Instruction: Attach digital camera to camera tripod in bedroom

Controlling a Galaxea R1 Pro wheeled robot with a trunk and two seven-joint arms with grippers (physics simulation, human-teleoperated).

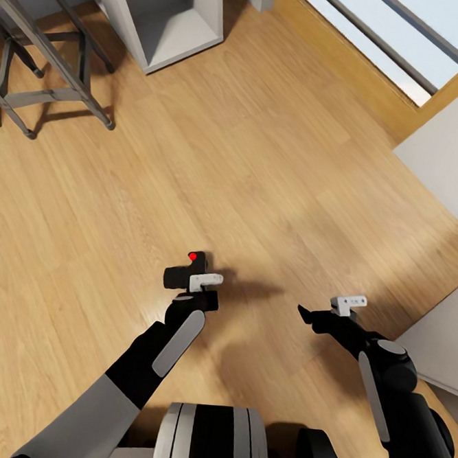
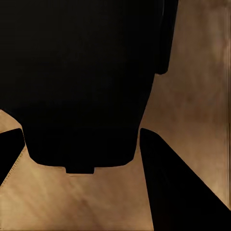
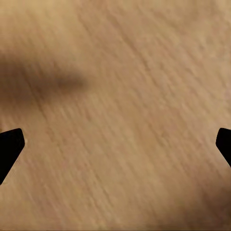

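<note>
1. The left gripper (image 1: 192,281) is clamped on the digital camera (image 1: 184,272), red button up, held low over the wood floor (image 1: 261,176) of the bedroom.
2. The right gripper (image 1: 322,317) hangs spread wide and holds nothing.
3. A metal stool (image 1: 58,85), its legs beside a white shelf (image 1: 169,31), stands well apart at 11 o'clock from the camera; the left arm is nearer.
4. Judgement: finding the camera tripod likely comes next.

arms (image 1: 156,361): black, grey panels | trunk (image 1: 212,438): white, black stripes
</note>
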